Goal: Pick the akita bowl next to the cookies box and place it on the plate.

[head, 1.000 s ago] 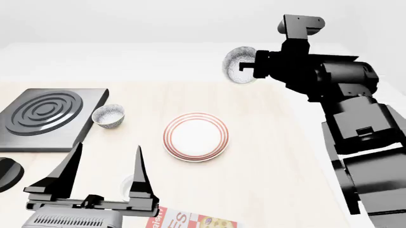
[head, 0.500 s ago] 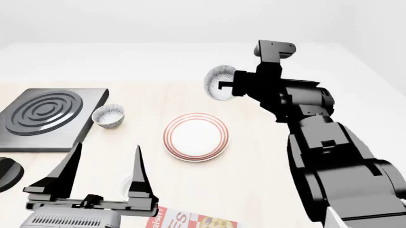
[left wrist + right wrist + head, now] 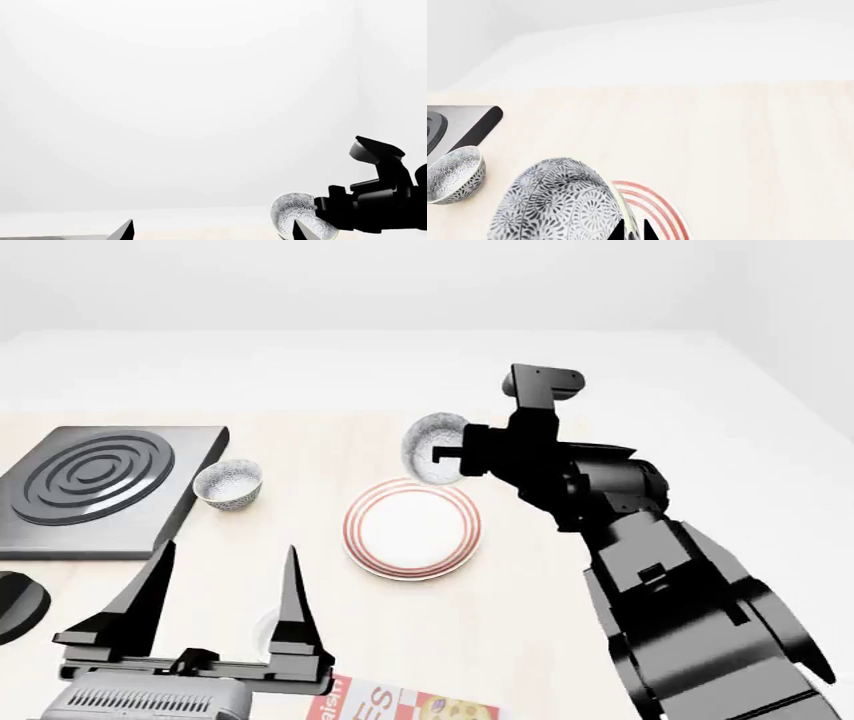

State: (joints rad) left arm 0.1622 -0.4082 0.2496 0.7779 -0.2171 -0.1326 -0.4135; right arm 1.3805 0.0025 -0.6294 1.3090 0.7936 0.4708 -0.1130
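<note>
The akita bowl (image 3: 430,448), grey-patterned outside and inside, hangs tipped on its side over the far edge of the plate (image 3: 360,502). My right gripper (image 3: 454,453) is shut on its rim. In the right wrist view the bowl (image 3: 554,205) fills the near foreground, the gripper (image 3: 632,233) pinches its rim, and the red-ringed plate (image 3: 657,210) lies just behind. The cookies box (image 3: 400,706) shows at the near table edge. My left gripper (image 3: 220,590) stands open and empty above the near left of the table. The left wrist view shows the bowl (image 3: 297,215) too.
A second patterned bowl (image 3: 228,483) sits left of the plate, beside a dark square burner slab (image 3: 100,480). A white cup (image 3: 267,625) is partly hidden behind my left gripper. A dark round object (image 3: 14,605) lies at the left edge.
My right arm has swung left and downward with the bowl, from higher up and farther right to just above the plate's far edge. The left arm has not moved.
</note>
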